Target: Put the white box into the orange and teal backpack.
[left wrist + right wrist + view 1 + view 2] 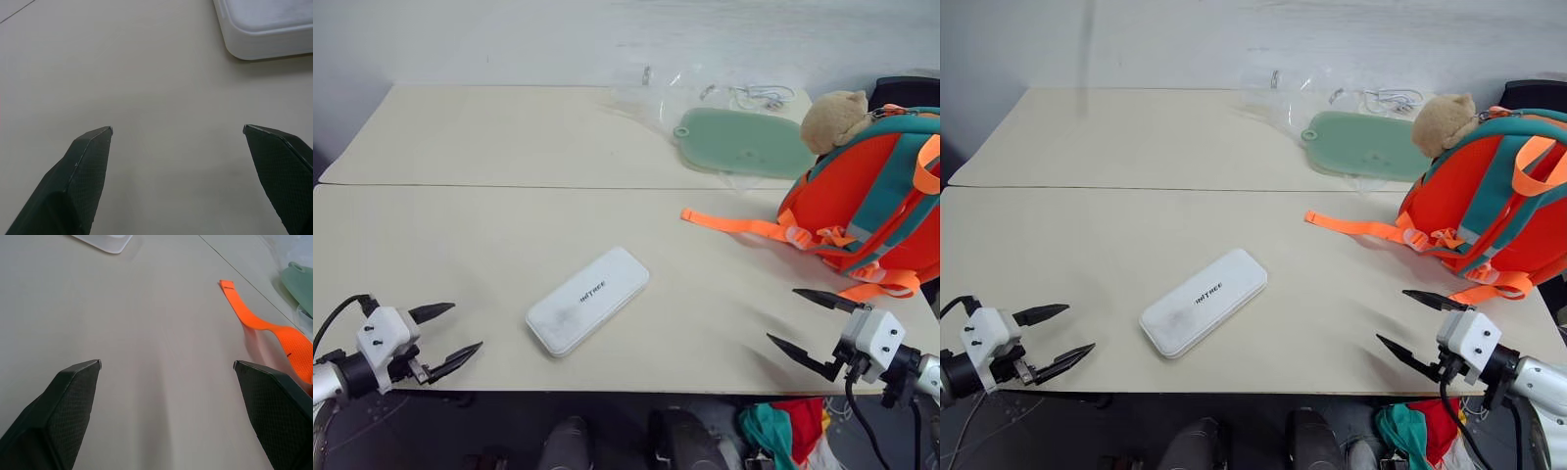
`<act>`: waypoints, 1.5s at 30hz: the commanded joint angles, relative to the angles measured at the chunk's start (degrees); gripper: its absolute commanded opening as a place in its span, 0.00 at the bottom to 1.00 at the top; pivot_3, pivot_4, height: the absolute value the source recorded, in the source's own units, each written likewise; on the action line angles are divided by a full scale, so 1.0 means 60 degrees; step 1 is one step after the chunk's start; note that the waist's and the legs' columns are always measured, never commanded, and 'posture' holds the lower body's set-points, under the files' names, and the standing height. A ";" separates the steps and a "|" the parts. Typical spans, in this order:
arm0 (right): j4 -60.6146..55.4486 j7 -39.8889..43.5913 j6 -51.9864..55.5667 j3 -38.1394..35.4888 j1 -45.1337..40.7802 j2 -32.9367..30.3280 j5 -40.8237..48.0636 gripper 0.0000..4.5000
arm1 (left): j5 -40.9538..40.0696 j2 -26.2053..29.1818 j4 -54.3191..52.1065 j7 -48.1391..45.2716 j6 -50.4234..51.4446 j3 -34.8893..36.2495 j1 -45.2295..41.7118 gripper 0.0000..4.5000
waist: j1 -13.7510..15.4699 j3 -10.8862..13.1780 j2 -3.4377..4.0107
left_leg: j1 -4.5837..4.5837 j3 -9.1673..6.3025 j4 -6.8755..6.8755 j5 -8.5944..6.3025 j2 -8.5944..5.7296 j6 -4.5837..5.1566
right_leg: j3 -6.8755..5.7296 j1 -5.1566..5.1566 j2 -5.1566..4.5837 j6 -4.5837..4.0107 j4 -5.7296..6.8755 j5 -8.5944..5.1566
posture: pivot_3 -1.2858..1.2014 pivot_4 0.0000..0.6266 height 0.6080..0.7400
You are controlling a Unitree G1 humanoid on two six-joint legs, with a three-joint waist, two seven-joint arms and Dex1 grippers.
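The white box lies flat and slanted near the middle of the front table, dark lettering on its top; a corner of the white box shows in the left wrist view. At the right edge the orange and teal backpack lies with a tan plush bear at its top and an orange strap trailing toward the middle. My left gripper hovers open at the front left, apart from the box. Over the front right edge my right gripper stands open, near the backpack's lower straps.
A pale green flat pad lies on the far table beside clear plastic wrap and a white cable. A seam joins the two beige tables. Coloured cloth lies on the floor below the front edge.
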 commanded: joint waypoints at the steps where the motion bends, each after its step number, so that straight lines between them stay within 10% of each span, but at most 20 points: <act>1: -0.0035 -0.0016 0.0009 -0.0191 -0.0158 -0.0099 0.0229 0.99 | -0.0246 -0.0035 -0.0217 -0.0088 0.0016 0.0297 0.0123 1.00 | 0.0001 0.0000 0.0000 | 0.0000 0.0000 0.0001 0.0000 0.0000 0.0000 | 0.0000 0.0000 0.0000 0.0000 0.0000 0.0000 | 0.52 0.24 1.00; 14: -0.0681 -0.0405 0.2277 0.1011 -0.2243 0.0160 0.1143 0.99 | -0.1862 0.0277 -0.1501 -0.0633 0.2255 0.1105 0.0972 1.00 | -0.0048 0.0001 0.0002 | 0.0000 0.0001 0.0006 0.0002 0.0002 -0.0001 | 0.0003 -0.0004 0.0001 0.0000 0.0010 0.0000 | 0.52 0.24 1.00; 19: -0.1162 -0.0636 0.4964 0.2925 -0.4415 -0.0019 0.0742 0.72 | -0.1941 0.0407 -0.2518 -0.1144 0.2965 0.1105 0.1900 0.81 | -0.0110 0.0001 0.0001 | -0.0001 -0.0005 0.0003 0.0004 0.0006 -0.0004 | 0.0002 -0.0010 0.0001 -0.0005 0.0015 -0.0003 | 0.52 0.24 1.00; 28: 0.0291 -0.2001 0.4329 0.5147 -0.5641 0.0949 -0.2358 0.02 | -0.0402 -0.0217 -0.3420 -0.0196 0.2483 -0.1272 0.1247 0.16 | 0.0029 -0.0002 -0.0003 | -0.0036 -0.0003 0.0011 0.0000 -0.0010 -0.0010 | 0.0001 -0.0021 -0.0010 -0.0009 -0.0011 -0.0005 | 0.52 0.24 1.00; 31: -0.0170 -0.2862 0.4829 0.5035 -0.5178 0.1940 -0.2083 0.00 | -0.0129 -0.0345 -0.3309 0.0200 0.2595 -0.1677 0.0752 0.01 | -0.0010 -0.0009 -0.0015 | -0.0037 -0.0001 0.0015 -0.0002 -0.0007 -0.0005 | 0.0000 -0.0018 -0.0007 -0.0006 -0.0009 -0.0003 | 0.52 0.24 1.00; 45: 0.3647 -0.3509 0.1024 0.5363 -0.6378 0.3732 -0.3149 0.00 | -0.0874 -0.0551 -0.2946 0.0465 0.3517 -0.1556 -0.0222 0.01 | -0.0281 -0.0006 -0.0010 | -0.0017 0.0002 0.0011 0.0023 0.0000 -0.0027 | 0.0006 -0.0026 0.0008 -0.0004 0.0037 -0.0002 | 0.52 0.24 1.00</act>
